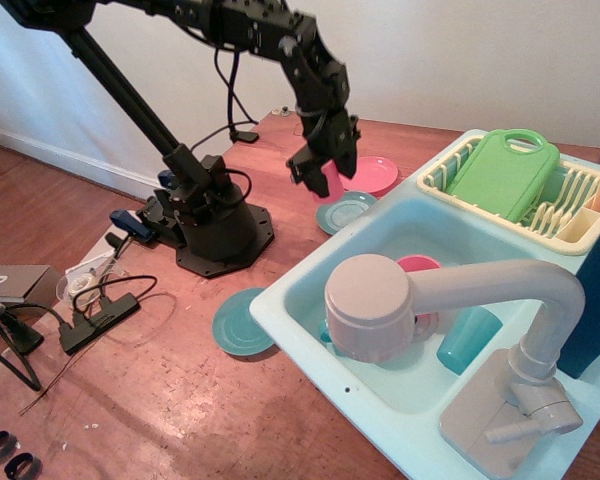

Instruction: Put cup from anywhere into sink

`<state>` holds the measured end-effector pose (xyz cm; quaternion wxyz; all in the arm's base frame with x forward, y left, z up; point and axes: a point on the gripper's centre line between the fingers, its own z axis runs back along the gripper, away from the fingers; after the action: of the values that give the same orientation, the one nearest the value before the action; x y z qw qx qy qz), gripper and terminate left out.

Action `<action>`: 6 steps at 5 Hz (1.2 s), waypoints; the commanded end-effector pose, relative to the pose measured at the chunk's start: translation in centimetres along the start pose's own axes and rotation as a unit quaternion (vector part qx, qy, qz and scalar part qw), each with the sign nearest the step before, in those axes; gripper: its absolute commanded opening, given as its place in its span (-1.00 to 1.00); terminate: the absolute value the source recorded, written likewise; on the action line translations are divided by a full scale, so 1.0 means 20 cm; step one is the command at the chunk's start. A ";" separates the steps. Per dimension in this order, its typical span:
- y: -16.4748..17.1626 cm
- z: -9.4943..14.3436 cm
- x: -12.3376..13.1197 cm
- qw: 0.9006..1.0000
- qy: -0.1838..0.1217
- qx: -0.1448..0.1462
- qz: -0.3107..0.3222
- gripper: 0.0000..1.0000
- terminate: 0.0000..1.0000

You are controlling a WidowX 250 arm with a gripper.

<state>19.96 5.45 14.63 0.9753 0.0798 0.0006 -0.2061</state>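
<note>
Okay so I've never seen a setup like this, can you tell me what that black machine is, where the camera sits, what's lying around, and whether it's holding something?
The black machine is a jointed robot arm bolted to an octagonal base on the wooden table. At its end is a gripper, two fingers that pinch things. There is one picture, taken from a fixed camera looking down over a toy sink with a big beige faucet.

The gripper is raised above the table and shut on a small pink cup. Just beyond it lie a pink plate and a small teal plate; another teal plate lies by the sink's near corner. In the basin are a teal tumbler and something pink, partly hidden by the faucet. A cream dish rack holds a green board.
</note>
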 end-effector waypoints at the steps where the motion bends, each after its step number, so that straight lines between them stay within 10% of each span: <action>1: 0.06 0.29 0.24 0.998 -0.029 0.033 -0.046 -1.00 -1.00; 3: -0.01 0.33 0.76 0.988 -0.088 0.042 -0.121 -1.00 -1.00; 5: -0.17 0.10 0.81 0.986 -0.097 -0.021 -0.136 -1.00 -1.00; 6: -0.16 0.11 0.72 0.988 -0.101 -0.024 -0.116 1.00 -1.00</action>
<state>30.93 -4.14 15.16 0.9396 0.0368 -0.0549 -0.3359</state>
